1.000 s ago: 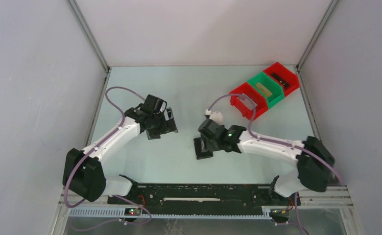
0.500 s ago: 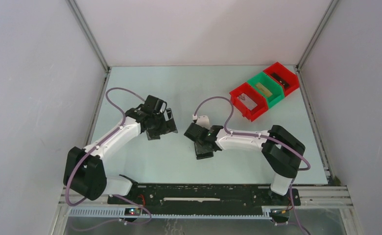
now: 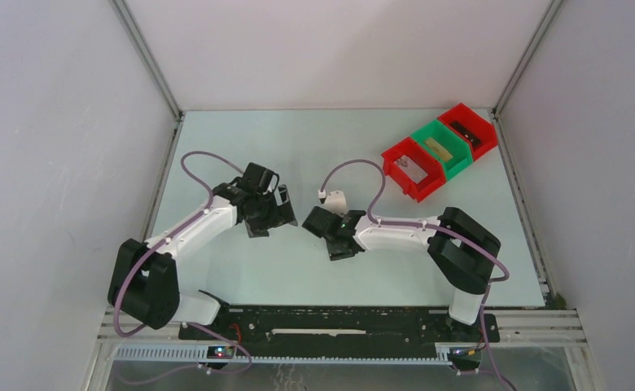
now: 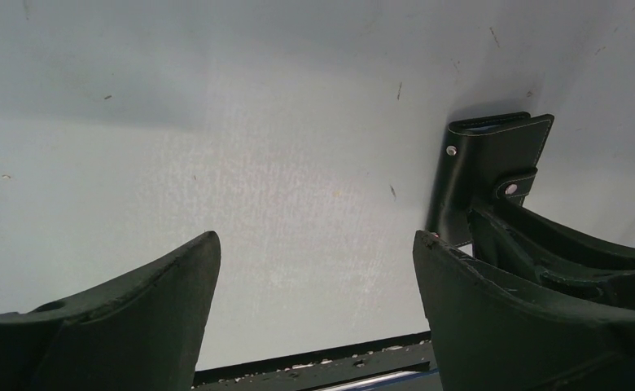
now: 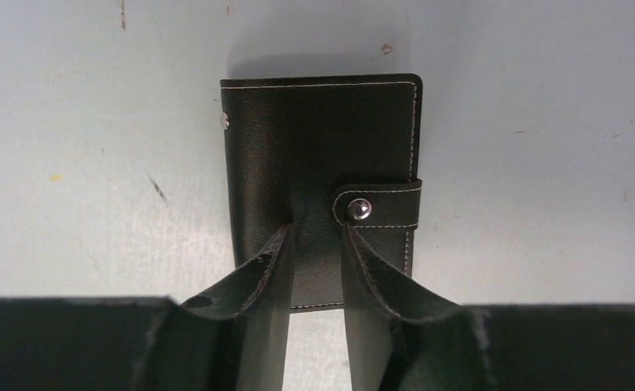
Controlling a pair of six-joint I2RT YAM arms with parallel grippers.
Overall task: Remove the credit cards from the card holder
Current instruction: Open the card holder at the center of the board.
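The card holder (image 5: pixel 322 155) is a black bifold lying folded on the table, its strap tab (image 5: pixel 377 205) snapped shut. It lies at mid-table in the top view (image 3: pixel 343 248) and at the right of the left wrist view (image 4: pixel 487 167). My right gripper (image 5: pixel 317 228) points down at it. Its jaws stand a narrow gap apart, and both tips rest over the black cover just left of the strap, with nothing between them. My left gripper (image 4: pixel 314 240) hovers wide open over bare table left of the holder (image 3: pixel 275 213). The credit cards are hidden inside.
Three bins stand in a row at the back right: a red one (image 3: pixel 413 167), a green one (image 3: pixel 442 148) and another red one (image 3: pixel 468 129). The right arm's cable (image 3: pixel 355 167) loops above its wrist. A black rail (image 3: pixel 339 322) runs along the near edge.
The right arm has swung in, its gripper lowering toward the card holder, and its jaws have narrowed a lot. The left arm has barely shifted.
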